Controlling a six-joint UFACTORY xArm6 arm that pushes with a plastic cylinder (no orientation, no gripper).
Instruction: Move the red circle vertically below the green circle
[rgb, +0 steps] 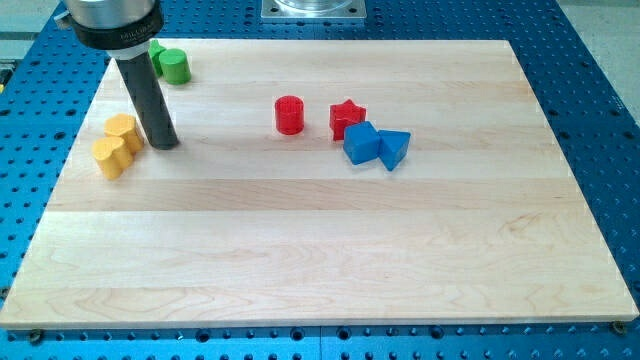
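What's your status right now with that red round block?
My tip beside the yellow blocks. Red circle untouched, far right of green circle. Path clear.

red circle (289, 114) — view's right of green circle (175, 66), lower | red star (347, 117) beside | my tip (165, 143) beside yellow block (122, 128)

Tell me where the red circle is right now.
The red circle stands in the upper middle of the board, just to the view's left of the red star and far to the view's right of the green circle.
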